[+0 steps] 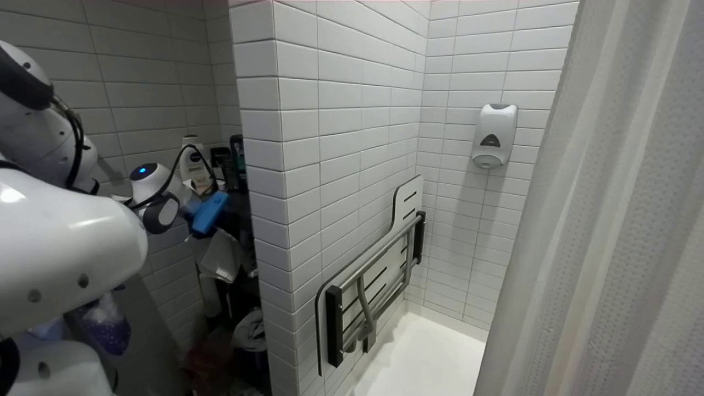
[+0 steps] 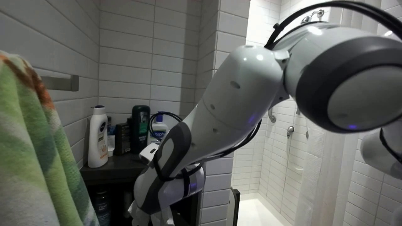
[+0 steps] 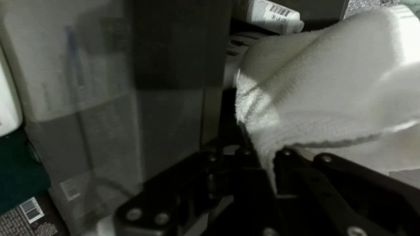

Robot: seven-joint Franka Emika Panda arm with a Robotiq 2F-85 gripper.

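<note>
We're seeing the gripper (image 3: pixel 265 157) clamping a white cloth (image 3: pixel 321 88) in the wrist view: jaws are standing nearly together, with just a thin gathered strip of cloth running between them. The rest is fanning out toward the right of that view, past the edge of the dark shelf (image 2: pixel 111 175), with a white tube (image 3: pixel 274 16) lying close by its upper edge; we can't tell if they're touching.

Handling: we're judging it light, soft and floppy, with a fuzzy towel-like pile, so probably not slippery and nothing to break. It's likely bending wherever it's unsupported, and loose folds could be catching on the shelf edge. We're rating the bunched edge as a decent place to hold; a thicker pinch over several layers would be safer.

Pose: in an exterior view the arm (image 2: pixel 229 91) is slanting down from upper right, its lower end sitting in front of the shelf, below the tall white bottle (image 2: pixel 98 141) and dark green bottle (image 2: pixel 140 130). In an exterior view the wrist (image 1: pixel 157 192) is pointing toward the shelf corner, a pale sheet (image 1: pixel 220 258) hanging beneath; we're guessing it's the same cloth, can't confirm.
</note>
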